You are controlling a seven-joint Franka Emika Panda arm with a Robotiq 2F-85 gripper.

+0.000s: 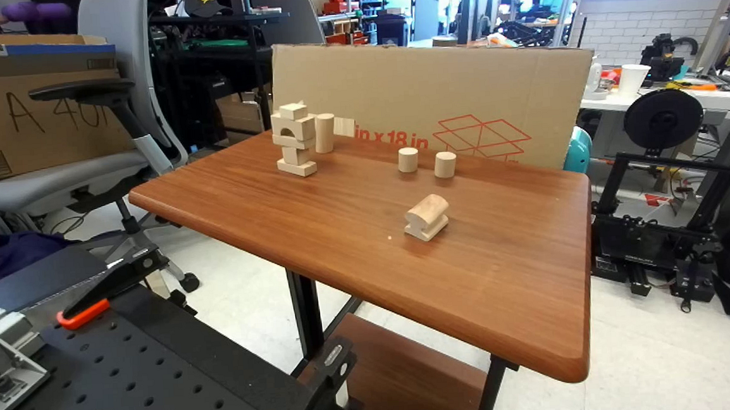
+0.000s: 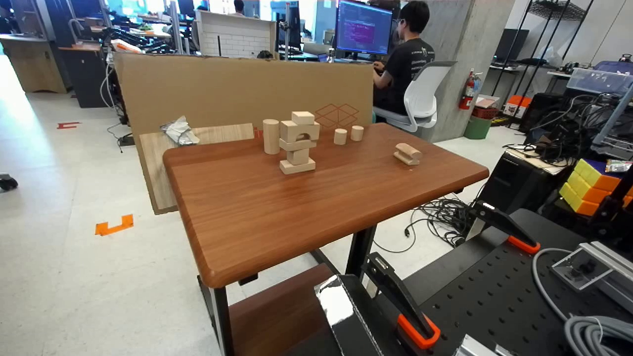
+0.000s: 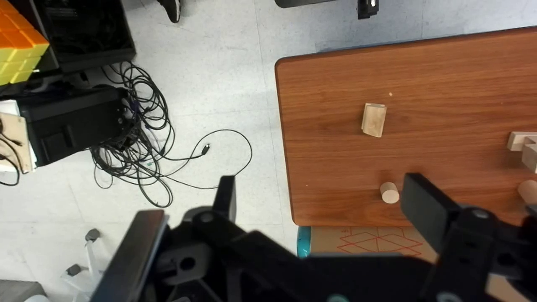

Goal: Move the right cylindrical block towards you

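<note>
The right cylindrical block [image 1: 445, 164], a short pale wooden cylinder, stands upright near the back edge of the brown table. It also shows in an exterior view [image 2: 357, 133] and in the wrist view [image 3: 389, 193], just left of the right finger. The near-identical second cylinder [image 1: 408, 160] stands beside it, a small gap apart, nearer the block tower; it shows in an exterior view [image 2: 340, 137]. In the wrist view it is out of sight, apparently behind the right finger. My gripper [image 3: 321, 180] is wide open and empty, well above the table. It does not show in either exterior view.
A tower of stacked wooden blocks [image 1: 294, 130] and a tall cylinder [image 1: 324, 133] stand toward the table's other end. A grooved wooden block [image 1: 427, 217] lies farther forward on the table [image 1: 366, 230]. A cardboard panel [image 1: 434, 93] stands along the back edge.
</note>
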